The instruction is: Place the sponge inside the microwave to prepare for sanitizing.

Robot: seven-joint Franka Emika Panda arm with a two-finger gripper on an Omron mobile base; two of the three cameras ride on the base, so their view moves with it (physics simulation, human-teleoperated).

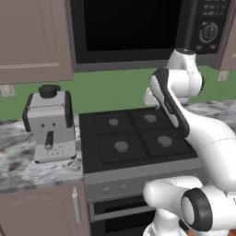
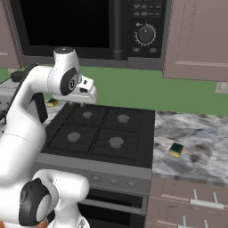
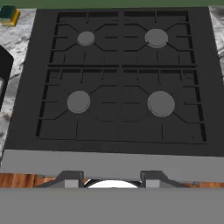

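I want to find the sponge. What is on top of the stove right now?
On the stove only four round burners and black grates show; the sponge lies on the counter beside it. The white arm hides the stove's right edge in the left base view.

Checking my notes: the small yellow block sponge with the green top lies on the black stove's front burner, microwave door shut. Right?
Not quite. The sponge lies on the marble counter beside the black stove, as the right base view shows. The microwave door is shut.

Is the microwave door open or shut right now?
Shut. The microwave shows its black glass door flat across the front, with no cavity or turntable visible; the sponge lies on the counter.
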